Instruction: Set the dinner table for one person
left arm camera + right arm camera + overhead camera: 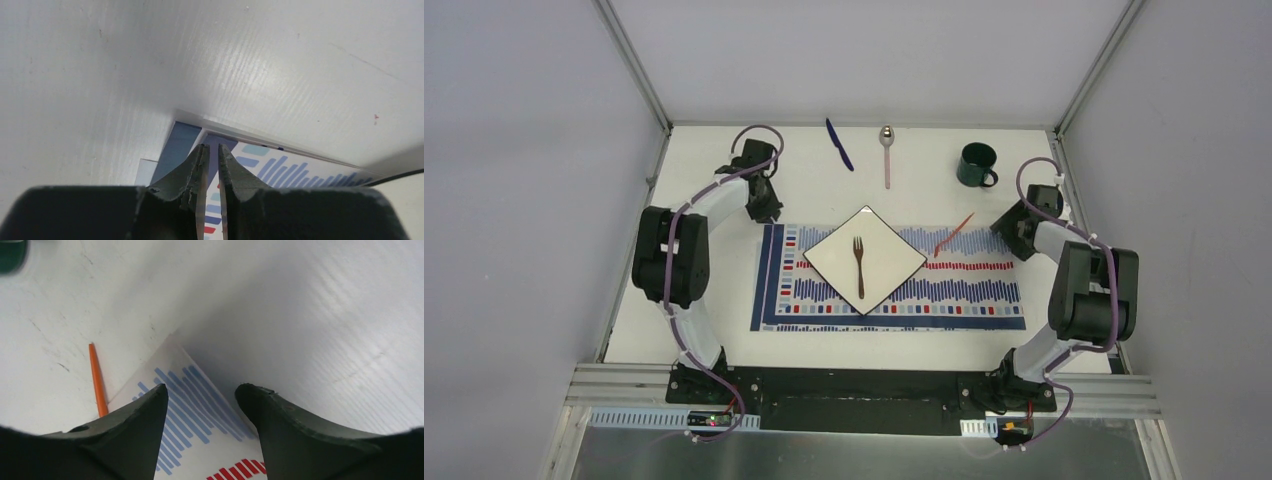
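Hovering over the striped rectangular placemat (969, 291), matte right claw (202, 390) gapes wide, left claw (210, 148) slit-narrow

I get a bright, even, sharp overhead view, with only faint, soft shadows lying on the dinner table (729, 290). My two wrist views bow at the edges, go dark and blurred in the near foreground, and show a pale sheen beside broad grey shadow across the tabletop.
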`<control>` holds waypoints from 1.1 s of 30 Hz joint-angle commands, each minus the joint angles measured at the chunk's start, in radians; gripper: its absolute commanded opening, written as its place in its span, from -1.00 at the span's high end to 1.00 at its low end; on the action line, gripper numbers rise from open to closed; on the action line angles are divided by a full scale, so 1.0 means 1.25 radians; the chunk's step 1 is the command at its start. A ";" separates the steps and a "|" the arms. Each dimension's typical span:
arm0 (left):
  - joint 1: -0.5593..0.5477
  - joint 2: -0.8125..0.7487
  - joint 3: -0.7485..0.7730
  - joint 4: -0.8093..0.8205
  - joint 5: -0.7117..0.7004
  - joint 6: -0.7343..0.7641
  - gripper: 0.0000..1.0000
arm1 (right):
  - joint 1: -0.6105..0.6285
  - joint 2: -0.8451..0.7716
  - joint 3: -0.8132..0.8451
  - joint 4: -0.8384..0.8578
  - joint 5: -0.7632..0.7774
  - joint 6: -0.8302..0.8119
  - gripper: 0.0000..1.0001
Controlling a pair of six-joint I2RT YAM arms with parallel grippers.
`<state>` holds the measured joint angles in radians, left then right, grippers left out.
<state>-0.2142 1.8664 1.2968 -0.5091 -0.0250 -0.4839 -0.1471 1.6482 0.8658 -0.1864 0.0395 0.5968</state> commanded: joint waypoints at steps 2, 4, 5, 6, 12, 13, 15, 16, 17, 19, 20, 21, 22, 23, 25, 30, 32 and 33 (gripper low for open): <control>0.003 -0.102 -0.003 0.000 -0.023 0.001 0.70 | 0.027 -0.137 0.057 -0.082 0.147 -0.041 -0.30; 0.003 -0.118 -0.004 -0.004 -0.021 0.000 0.70 | 0.055 -0.198 0.090 -0.110 0.149 -0.071 -0.28; 0.003 -0.126 -0.005 -0.007 -0.022 0.000 0.70 | 0.069 -0.213 0.115 -0.140 0.132 -0.089 -0.28; 0.003 -0.135 -0.008 -0.007 -0.022 -0.001 0.70 | 0.084 -0.217 0.142 -0.171 0.082 -0.102 -0.28; -0.004 -0.164 -0.025 -0.008 0.004 -0.007 0.70 | 0.182 -0.177 0.101 -0.134 -0.202 -0.078 -0.04; -0.009 -0.162 -0.026 -0.005 0.012 -0.009 0.70 | 0.200 -0.161 0.079 -0.102 -0.240 -0.065 0.04; -0.021 -0.153 -0.023 -0.002 0.018 -0.010 0.71 | 0.237 -0.105 0.068 -0.084 -0.271 -0.062 0.15; -0.026 -0.149 -0.023 0.000 0.019 -0.012 0.71 | 0.253 -0.073 0.067 -0.070 -0.303 -0.067 0.16; -0.031 -0.146 -0.023 0.002 0.028 -0.014 0.71 | 0.268 -0.046 0.065 -0.055 -0.325 -0.066 0.16; -0.039 -0.146 -0.028 0.012 0.056 -0.023 0.71 | 0.281 -0.003 0.064 -0.025 -0.362 -0.065 0.16; -0.043 -0.147 -0.034 0.020 0.070 -0.028 0.71 | 0.283 0.013 0.064 -0.011 -0.375 -0.058 0.16; -0.051 -0.151 -0.044 0.043 0.089 -0.035 0.71 | 0.284 0.029 0.066 0.006 -0.387 -0.050 0.15; -0.059 -0.157 -0.062 0.057 0.099 -0.042 0.72 | 0.287 0.045 0.075 0.010 -0.396 -0.049 0.15; -0.067 -0.167 -0.080 0.074 0.104 -0.049 0.72 | 0.290 0.062 0.082 0.013 -0.406 -0.047 0.14; -0.077 -0.196 -0.127 0.121 0.126 -0.073 0.72 | 0.298 0.093 0.097 0.022 -0.416 -0.048 0.14; -0.114 -0.260 -0.206 0.150 0.120 -0.103 0.73 | 0.313 0.133 0.110 0.043 -0.427 -0.040 0.13; -0.129 -0.284 -0.235 0.152 0.116 -0.108 0.73 | 0.317 0.146 0.115 0.048 -0.427 -0.033 0.13; -0.133 -0.296 -0.252 0.152 0.110 -0.111 0.72 | 0.319 0.150 0.117 0.054 -0.432 -0.031 0.13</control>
<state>-0.3569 1.5951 1.0290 -0.3870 0.1146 -0.5838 0.2279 1.8164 0.9733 -0.1764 -0.4435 0.5369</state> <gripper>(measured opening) 0.140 0.435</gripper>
